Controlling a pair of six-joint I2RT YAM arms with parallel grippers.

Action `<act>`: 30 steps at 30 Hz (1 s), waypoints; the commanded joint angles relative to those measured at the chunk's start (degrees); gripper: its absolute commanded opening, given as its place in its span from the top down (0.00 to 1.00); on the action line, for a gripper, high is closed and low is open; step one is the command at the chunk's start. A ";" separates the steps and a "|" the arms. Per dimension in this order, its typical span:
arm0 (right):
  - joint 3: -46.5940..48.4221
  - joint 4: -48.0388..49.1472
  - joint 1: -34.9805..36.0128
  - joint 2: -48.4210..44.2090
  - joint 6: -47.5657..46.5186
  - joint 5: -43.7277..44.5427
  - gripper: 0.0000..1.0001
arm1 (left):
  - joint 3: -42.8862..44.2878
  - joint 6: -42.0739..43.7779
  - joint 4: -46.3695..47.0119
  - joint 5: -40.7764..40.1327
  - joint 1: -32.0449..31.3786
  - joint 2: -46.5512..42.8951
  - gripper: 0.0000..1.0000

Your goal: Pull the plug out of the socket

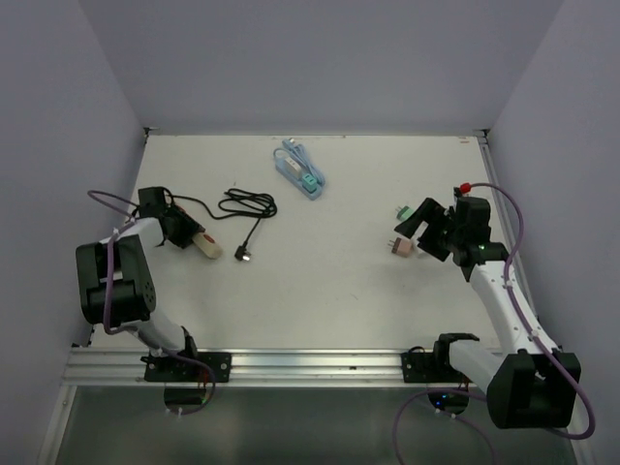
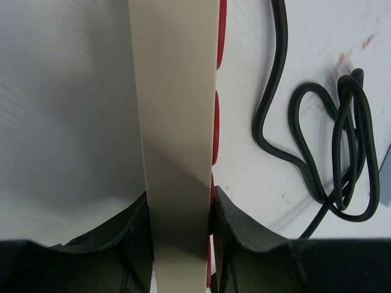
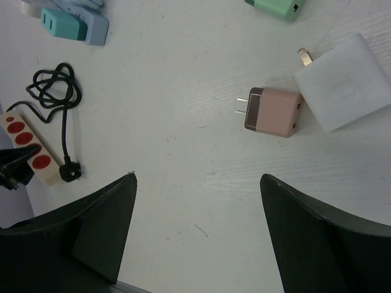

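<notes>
Nearest the arm bases on the right, the pink plug (image 3: 275,112) lies flat on the white counter (image 1: 329,291), free of any socket, its two prongs pointing toward the middle of the counter. A white adapter block (image 3: 342,82) sits just beside it; whether the two touch cannot be told. The right hand (image 3: 197,177) hovers over this spot, released, its fingers spread wide with nothing between them. Across the counter, at about the same depth, the left hand (image 2: 181,213) is clenched on the beige power strip (image 2: 174,122), gripping it across its narrow width near one end. The strip's red outlets (image 3: 24,138) show in the right wrist view, and none has a plug in it. The strip's black cable (image 1: 247,205) lies loosely coiled a little beyond and to the right of the strip, its black end connector (image 1: 244,255) resting on the counter apart from the strip. Just beyond the right hand lies a green adapter (image 1: 407,210). Farthest back, near the middle, a light-blue strip (image 1: 291,165) carries a teal adapter (image 1: 308,181).
</notes>
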 commanded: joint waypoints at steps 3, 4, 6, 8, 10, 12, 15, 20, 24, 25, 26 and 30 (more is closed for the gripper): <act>1.53 -1.32 -0.05 -1.52 -0.96 -2.53 0.14 | 11.18 0.78 -4.66 -3.78 3.17 7.40 0.89; 1.44 -1.23 -0.14 -1.52 -1.14 -2.79 0.14 | 14.76 1.31 -5.27 -3.69 3.17 8.46 0.85; 1.35 -1.58 -0.14 -1.87 -1.40 -2.88 0.14 | 19.86 3.06 -6.50 -5.69 3.17 11.36 0.83; 1.35 -1.67 -0.14 -1.96 -1.84 -2.97 0.13 | 22.78 4.30 -7.03 -7.11 3.26 13.91 0.80; 1.35 -1.85 -0.05 -1.96 -2.02 -3.06 0.13 | 26.39 5.79 -7.74 -7.65 3.52 16.36 0.78; 1.27 -1.76 -0.05 -1.96 -2.02 -3.23 0.13 | 27.71 6.23 -6.52 -5.46 4.14 17.52 0.76; 1.44 -1.76 -0.14 -1.96 -2.54 -3.67 0.13 | 25.97 5.71 -3.54 -1.86 4.23 18.23 0.71; 1.53 -0.62 -0.14 -1.43 -3.60 -5.87 0.13 | 20.87 4.04 -0.36 2.02 4.23 16.30 0.37; 1.88 -0.44 0.21 -1.34 -4.65 -6.05 0.13 | 17.10 3.25 -0.88 3.08 4.23 13.14 0.22; 1.97 -0.44 0.65 -1.26 -4.74 -5.70 0.13 | 16.47 3.16 -0.97 3.16 4.23 11.30 0.20; 2.06 -0.44 0.91 -1.26 -5.09 -5.52 0.12 | 15.95 2.90 -1.14 3.43 4.23 10.33 0.19; 2.32 -0.27 3.19 -0.64 -6.14 -4.47 0.11 | 14.01 2.55 -3.95 3.26 4.23 4.70 0.10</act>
